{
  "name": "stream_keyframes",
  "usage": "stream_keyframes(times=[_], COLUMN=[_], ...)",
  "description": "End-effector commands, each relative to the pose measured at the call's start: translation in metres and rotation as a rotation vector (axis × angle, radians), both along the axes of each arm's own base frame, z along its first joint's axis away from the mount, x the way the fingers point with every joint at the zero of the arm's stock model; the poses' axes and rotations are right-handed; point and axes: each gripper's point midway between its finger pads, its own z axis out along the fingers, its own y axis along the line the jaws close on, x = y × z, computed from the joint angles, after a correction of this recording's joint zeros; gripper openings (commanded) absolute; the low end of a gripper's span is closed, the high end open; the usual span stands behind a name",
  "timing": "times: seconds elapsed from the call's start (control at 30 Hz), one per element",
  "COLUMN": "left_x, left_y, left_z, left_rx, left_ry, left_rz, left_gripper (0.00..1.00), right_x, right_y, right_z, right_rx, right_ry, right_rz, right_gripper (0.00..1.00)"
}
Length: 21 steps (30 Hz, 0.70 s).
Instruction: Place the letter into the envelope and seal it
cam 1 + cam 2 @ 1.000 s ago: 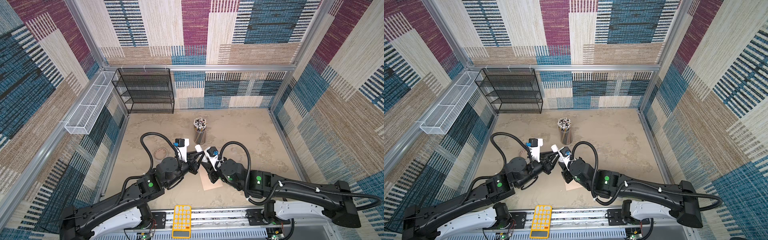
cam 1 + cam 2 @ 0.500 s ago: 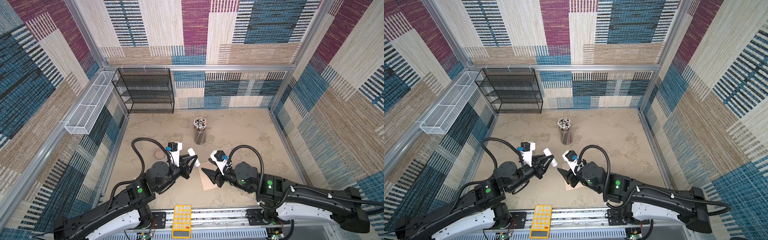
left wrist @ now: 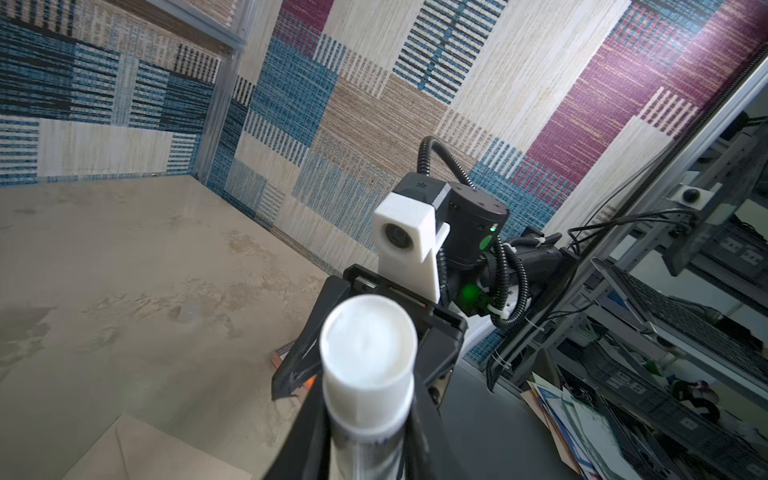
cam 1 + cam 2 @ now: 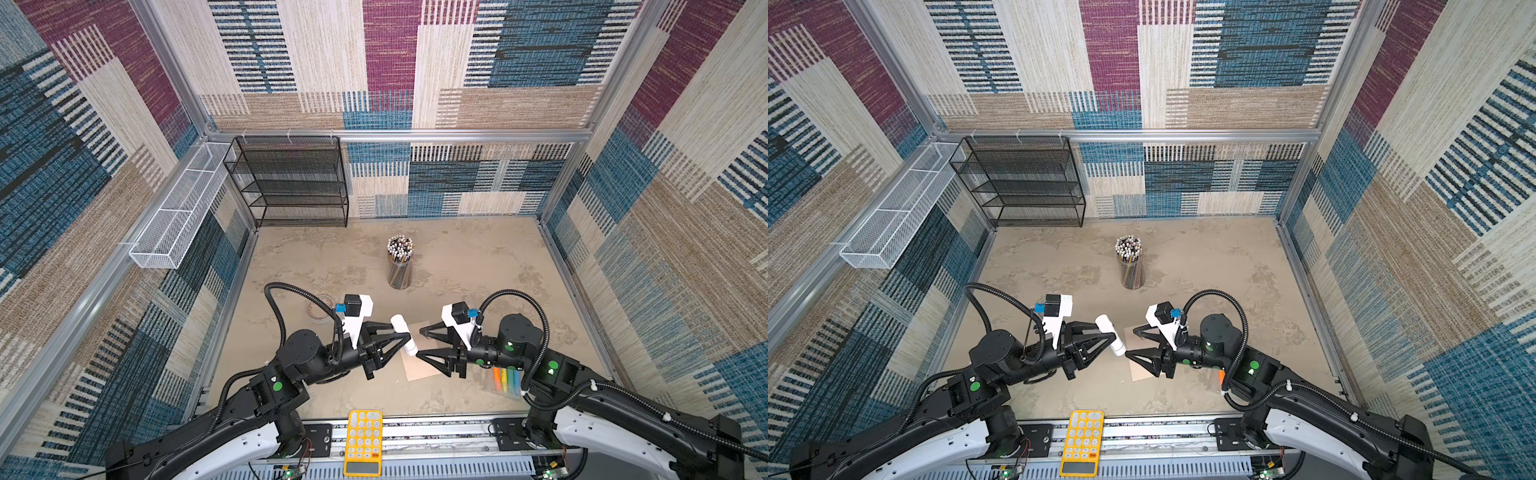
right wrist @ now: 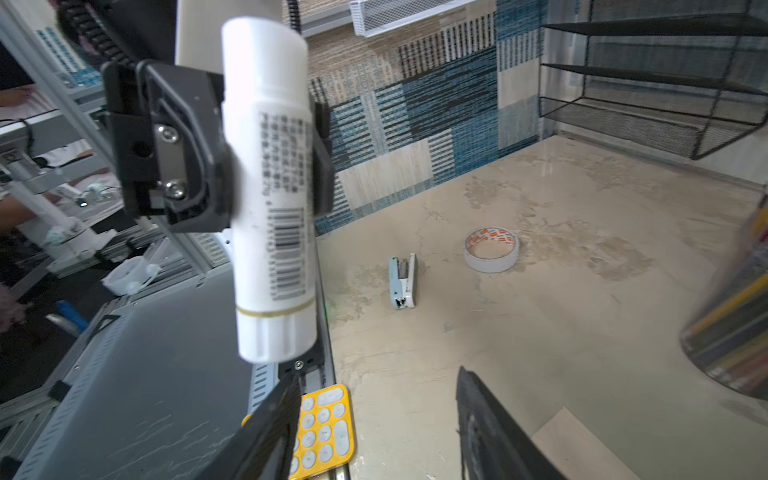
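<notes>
The peach-tan envelope (image 4: 420, 370) (image 4: 1140, 372) lies flat on the table between the two grippers; corners of it also show as the envelope (image 3: 145, 453) and the envelope (image 5: 582, 444). The letter is not in view. My left gripper (image 4: 409, 338) (image 4: 1115, 336) (image 3: 370, 415) is shut on a white glue stick (image 4: 404, 334) (image 4: 1111, 332) (image 3: 368, 349) (image 5: 270, 187), held above the envelope's left edge. My right gripper (image 4: 419, 343) (image 4: 1130, 341) (image 5: 376, 374) faces it from the right, open and empty, just short of the stick.
A pencil cup (image 4: 400, 266) stands behind the grippers. A tape roll (image 5: 491, 249) and a small stapler (image 5: 402, 280) lie to the left. A highlighter pack (image 4: 505, 380) sits under the right arm, a yellow calculator (image 4: 363, 442) on the front rail, a black mesh shelf (image 4: 291, 183) at the back.
Both grippers were together at the glue stick. The right gripper has opened and drawn back to the right; the left has pulled back toward me, keeping the stick.
</notes>
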Motion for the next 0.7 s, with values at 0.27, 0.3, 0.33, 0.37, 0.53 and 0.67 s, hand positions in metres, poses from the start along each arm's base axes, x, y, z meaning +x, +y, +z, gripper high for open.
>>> stream_keyframes(times=[0.27, 0.3, 0.33, 0.37, 0.53, 0.67], left_x=[-0.007, -0.006, -0.006, -0.005, -0.004, -0.003], left_y=[-0.017, -0.017, -0.018, -0.019, -0.018, -0.017], left_z=[0.016, 0.016, 0.016, 0.015, 0.016, 0.016], left_rx=[-0.048, -0.047, -0.043, -0.04, -0.043, -0.039], left_ry=[-0.041, -0.042, -0.041, -0.04, -0.045, -0.047], left_rz=[-0.091, -0.091, -0.091, -0.091, -0.079, -0.076], left_gripper=[0.0, 0.0, 0.0, 0.0, 0.0, 0.0], right_x=[-0.033, -0.033, -0.033, -0.033, -0.034, -0.035], right_y=[0.01, 0.011, 0.011, 0.011, 0.011, 0.009], right_z=[0.034, 0.033, 0.032, 0.031, 0.026, 0.027], right_rx=[0.134, 0.13, 0.126, 0.123, 0.113, 0.12], right_ry=[-0.005, -0.002, 0.001, 0.005, 0.015, 0.018], right_rz=[0.244, 0.249, 0.251, 0.254, 0.262, 0.265], right_gripper=[0.6, 0.59, 0.58, 0.57, 0.52, 0.46])
